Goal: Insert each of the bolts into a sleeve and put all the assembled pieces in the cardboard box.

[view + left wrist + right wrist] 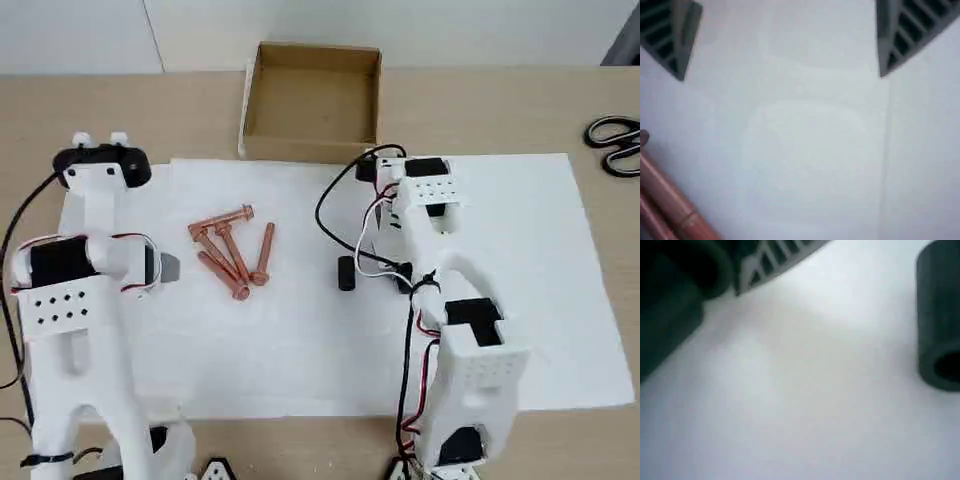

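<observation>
In the high view, a white paper sheet [300, 340] covers the middle of the wooden desk [120, 110]. The copper-coloured bolts [233, 250] lie in a loose heap on the sheet, some crossing each other, well short of the cardboard box [315, 100]. The box stands open at the far edge of the sheet. One black sleeve [347, 272] lies on the sheet between the bolts and the right arm [440, 210], apart from both. The left arm [80, 270] stands at the sheet's other side, beside the bolts. A pair of scissors [615, 145] rests on the bare desk at the far right.

In the left wrist view, the left tool [781, 75] hangs over bare paper with its fingers [675, 35] spread wide and nothing between them. Parts of two bolts show at one corner, lying on the sheet and not touching the tool.

In the right wrist view, the right tool [730, 280] sits close above the paper. A pale ribbed finger [775, 260] shows next to a dark, blurred mass. Whether the tool is wide, narrow or holding something cannot be told. The sleeve lies on its side on the sheet, off to one edge, its open end showing, clear of the tool.
</observation>
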You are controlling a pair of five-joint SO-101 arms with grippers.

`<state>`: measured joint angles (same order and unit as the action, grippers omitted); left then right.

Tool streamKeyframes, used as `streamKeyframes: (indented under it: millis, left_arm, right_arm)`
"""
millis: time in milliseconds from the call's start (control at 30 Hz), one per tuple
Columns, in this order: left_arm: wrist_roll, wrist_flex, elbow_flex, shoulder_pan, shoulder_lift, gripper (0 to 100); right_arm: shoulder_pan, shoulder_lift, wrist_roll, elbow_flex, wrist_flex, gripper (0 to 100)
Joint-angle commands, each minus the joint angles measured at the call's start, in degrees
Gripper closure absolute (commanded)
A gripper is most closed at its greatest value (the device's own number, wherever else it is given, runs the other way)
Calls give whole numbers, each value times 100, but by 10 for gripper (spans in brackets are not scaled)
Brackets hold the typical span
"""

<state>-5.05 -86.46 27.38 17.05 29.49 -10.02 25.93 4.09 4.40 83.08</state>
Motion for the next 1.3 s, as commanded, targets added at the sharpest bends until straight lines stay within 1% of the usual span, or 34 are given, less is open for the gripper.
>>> streamKeyframes:
  millis: [0, 200, 300, 400, 533, 633, 733, 867, 900, 967, 1000, 1033, 1100, 1267]
  left_arm:
    - [44, 79, -4, -35, 26, 761]
    - [44, 70, -13, -44, 26, 761]
    - [44, 105, -48, -44, 35, 761]
    - [44, 97, -215, -26, 35, 761]
    - [44, 105, -374, -88, -18, 761]
    - [44, 62, -505, -413, -176, 761]
    - [44, -70, -866, -791, -870, 762]
    - [-9, -325, -1912, -941, -2259, 762]
    - [-141, -448, -2246, -985, -2558, 762]
    - [-686, -686, -2853, -1099, -3103, 762]
    - [-826, -835, -3134, -1152, -3332, 762]
    - [-800, -932, -3389, -1204, -3552, 763]
    - [-457, -1090, -3873, -1310, -3974, 763]
    - [879, -1037, -4699, -1477, -4923, 763]
  right_arm:
    - [48, -4, -9, 220, 268, 995]
    - [145, -497, 9, 695, 1059, 991]
    - [136, -1121, 273, 862, 1393, 991]
    - [189, -1780, 589, 1002, 1473, 991]
    - [488, -2475, 712, 1020, 1499, 991]
    - [848, -2668, 721, 1011, 1552, 991]
    - [1209, -2686, 712, 993, 1578, 992]
    - [1464, -2730, 712, 703, 1578, 992]
    - [1499, -2730, 721, 633, 1578, 992]
    - [1543, -2730, 721, 501, 1578, 992]
    - [1552, -2730, 721, 448, 1578, 992]
    - [1552, -2730, 721, 378, 1578, 992]
    - [1552, -2730, 703, 246, 1578, 992]
    - [1543, -2730, 695, 62, 1578, 992]
